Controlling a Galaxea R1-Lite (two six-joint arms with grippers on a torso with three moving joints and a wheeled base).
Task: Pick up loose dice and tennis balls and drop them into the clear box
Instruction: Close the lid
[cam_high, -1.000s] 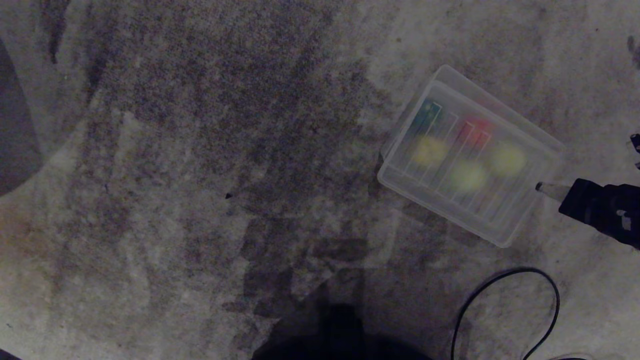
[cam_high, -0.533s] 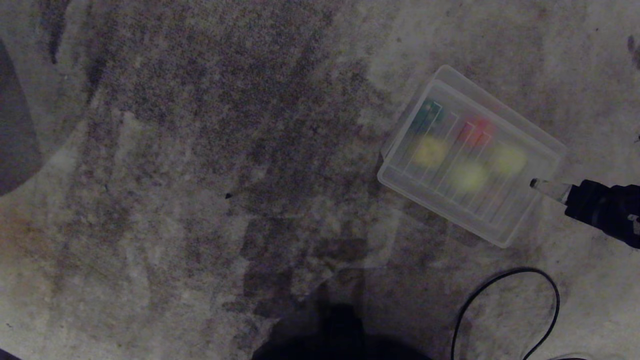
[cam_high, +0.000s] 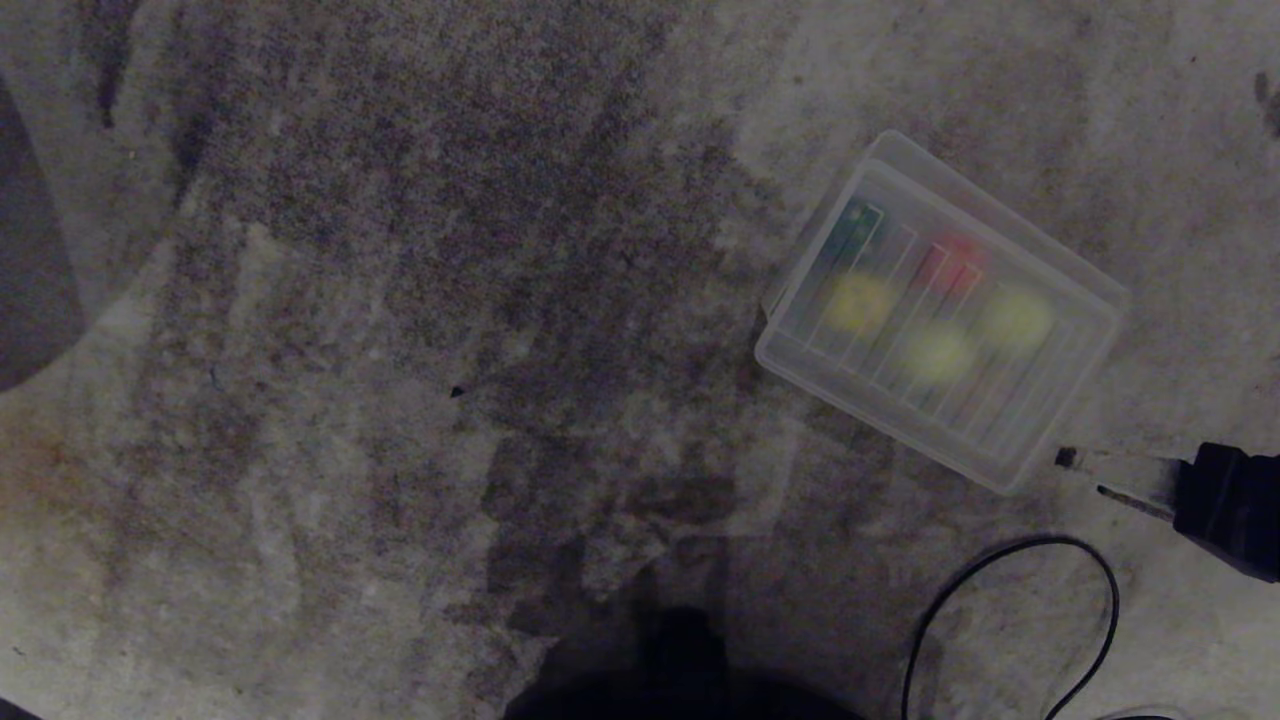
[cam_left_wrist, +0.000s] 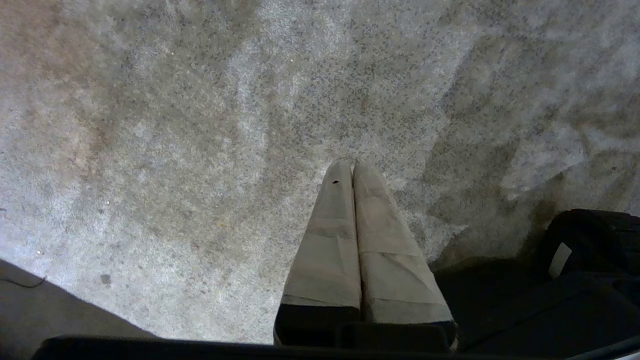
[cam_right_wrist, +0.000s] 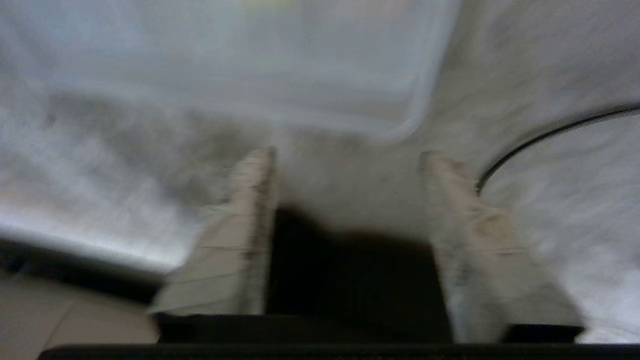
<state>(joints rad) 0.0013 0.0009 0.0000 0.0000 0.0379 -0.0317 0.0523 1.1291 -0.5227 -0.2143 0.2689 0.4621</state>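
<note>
Head view, clear box (cam_high: 1098, 300): it sits on the carpet (cam_high: 400, 300) toward two o'clock, turned at a slant.
Head view, contents: through the ribbed panel (cam_high: 925, 315) over the box I make out blurred patches of colour, dark green (cam_high: 850, 225), red (cam_high: 958, 252), and three yellowish ones (cam_high: 860, 303), (cam_high: 937, 352), (cam_high: 1015, 317); I cannot tell dice from tennis balls.
Head view, right fingers (cam_high: 1085, 475): at four o'clock, just beside the box's near corner, not touching it.
Head view, cable (cam_high: 1010, 550): a black loop at five o'clock.
Left wrist view, left fingers (cam_left_wrist: 354, 172): pressed together, empty, over bare carpet (cam_left_wrist: 175, 125).
Right wrist view, right fingers (cam_right_wrist: 347, 160): spread apart, nothing between them, box corner (cam_right_wrist: 400, 127) just ahead, cable (cam_right_wrist: 550, 134) beside one finger.
</note>
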